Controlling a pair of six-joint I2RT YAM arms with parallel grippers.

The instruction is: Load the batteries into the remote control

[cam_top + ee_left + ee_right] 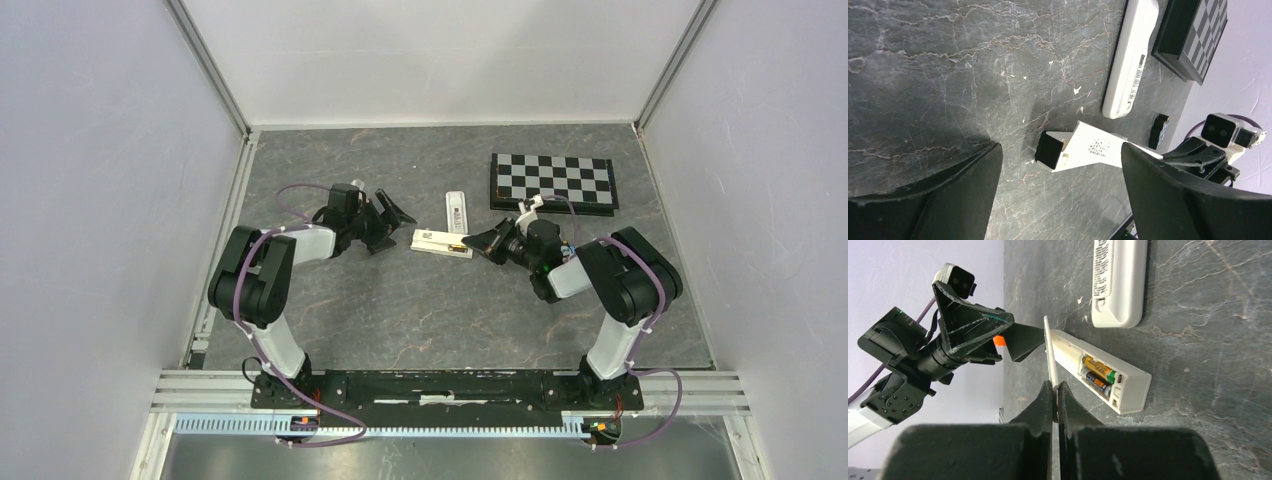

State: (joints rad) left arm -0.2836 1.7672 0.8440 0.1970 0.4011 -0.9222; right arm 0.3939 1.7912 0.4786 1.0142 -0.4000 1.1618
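The white remote control [1128, 385] lies back-up on the dark table, its recess uncovered. Two batteries [1099, 371] lie side by side in it, one gold and green, one black and orange. My right gripper [1055, 388] is shut on a thin white battery cover [1050, 350], held on edge along the remote's left side. In the top view the right gripper [480, 243] is at the remote's [438, 241] right end, and my left gripper [386, 222] stands open just off its left end. The left wrist view shows the remote's dark end [1050, 152] just beyond the open left gripper [1060, 148].
A shorter plain white bar [456, 209] lies just behind the remote, label side up [1129, 65]. A folded chessboard [553, 182] sits at the back right. White walls with metal rails enclose the table on three sides.
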